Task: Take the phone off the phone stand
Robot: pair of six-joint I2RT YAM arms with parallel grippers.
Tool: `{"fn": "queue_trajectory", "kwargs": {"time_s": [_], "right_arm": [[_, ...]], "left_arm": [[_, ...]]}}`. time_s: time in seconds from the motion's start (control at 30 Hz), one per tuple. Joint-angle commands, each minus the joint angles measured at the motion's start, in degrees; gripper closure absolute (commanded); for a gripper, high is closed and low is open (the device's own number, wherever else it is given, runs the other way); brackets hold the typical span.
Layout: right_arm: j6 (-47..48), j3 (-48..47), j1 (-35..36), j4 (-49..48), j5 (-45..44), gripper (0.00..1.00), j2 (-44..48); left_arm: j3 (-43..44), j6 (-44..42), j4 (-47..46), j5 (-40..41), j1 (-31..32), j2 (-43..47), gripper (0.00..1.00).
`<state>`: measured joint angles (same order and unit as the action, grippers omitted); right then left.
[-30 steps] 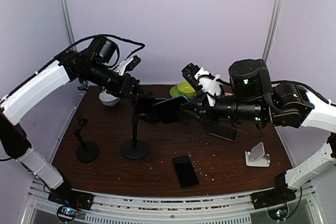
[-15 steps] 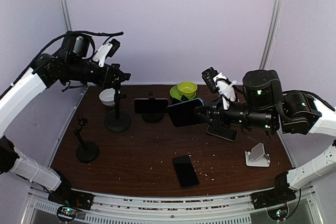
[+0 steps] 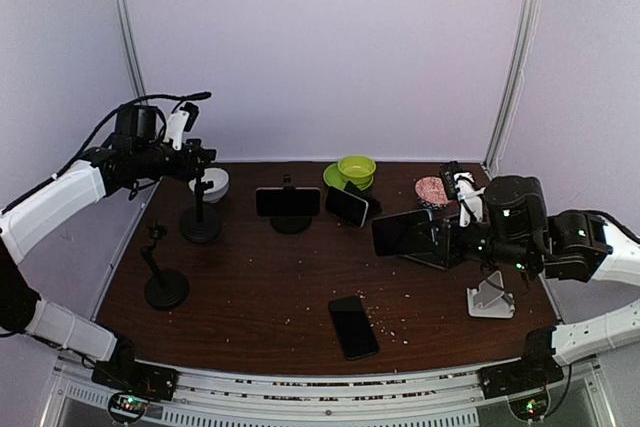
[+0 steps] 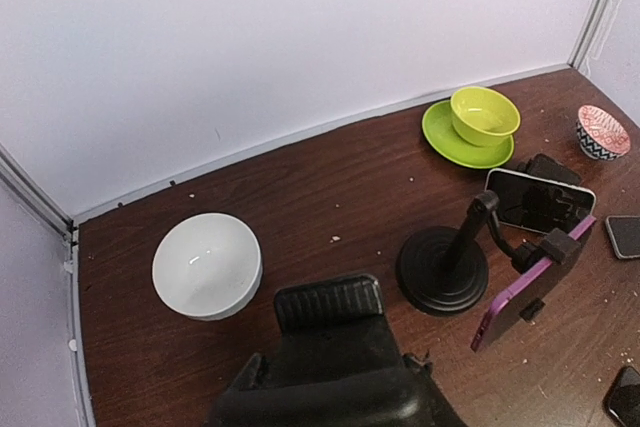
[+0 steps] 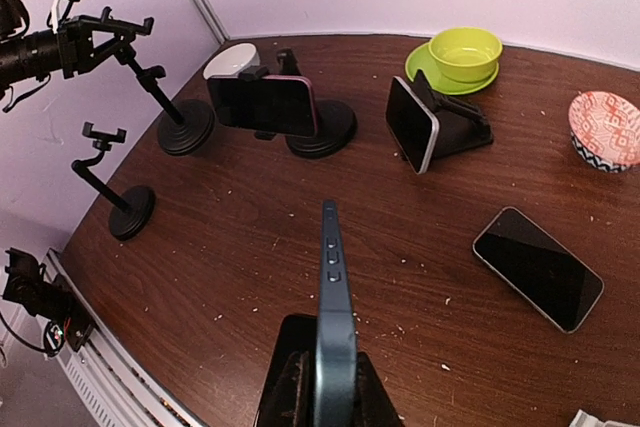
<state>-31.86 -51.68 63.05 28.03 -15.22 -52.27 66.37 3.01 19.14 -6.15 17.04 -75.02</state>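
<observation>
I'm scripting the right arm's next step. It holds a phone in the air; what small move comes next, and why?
Probably lower the phone, then open the jaws. The right gripper is shut on the phone, holding it above the table and clear of every stand, while the phone stand in the left gripper is empty.

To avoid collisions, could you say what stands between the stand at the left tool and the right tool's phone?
Top view: a clamped phone on another stand, then a propped phone.
</observation>
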Motion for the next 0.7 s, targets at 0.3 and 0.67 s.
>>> {"fn": "queue_trajectory", "kwargs": {"time_s": [0.3,0.67], "right_arm": [[-8.81,9.51,-7.58,-5.71,1.45,1.00,9.36],[-10.89,13.18,-9.73,-6.62,2.75,1.00,11.89]], "left_arm": [[-3.58,3.33,-25.25,-6.84,-5.72,-5.87,1.00],[-4.34,5.02,-18.20,-13.00,-6.16,-8.67,0.67]]}}
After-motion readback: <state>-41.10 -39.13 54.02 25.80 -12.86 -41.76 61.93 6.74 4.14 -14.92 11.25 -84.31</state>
